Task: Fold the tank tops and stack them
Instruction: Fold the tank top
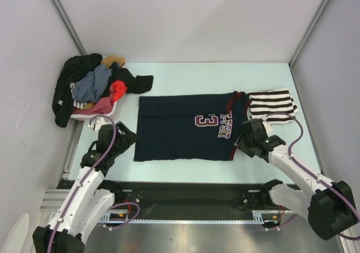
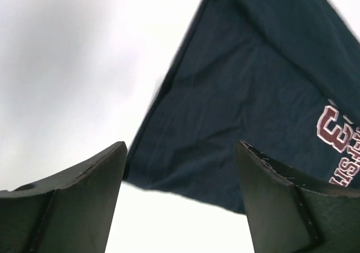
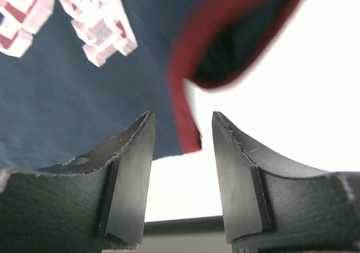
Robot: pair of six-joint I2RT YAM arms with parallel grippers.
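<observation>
Two tank tops lie on the table (image 1: 191, 76): the navy jersey (image 1: 183, 128) flat in the middle, the striped top (image 1: 273, 104) just beside its far right corner. The left claw (image 1: 122, 136) hangs at the jersey's near left corner, jaws wide apart and holding nothing; the right claw (image 1: 247, 139) sits at the near right corner by the red trim (image 3: 188, 56), jaws apart and empty; a pink basket (image 1: 93, 117) heaped with clothes stands far left.

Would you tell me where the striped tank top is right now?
In the top view, the striped tank top lies on the right, beside the navy jersey, just beyond the right gripper.
</observation>
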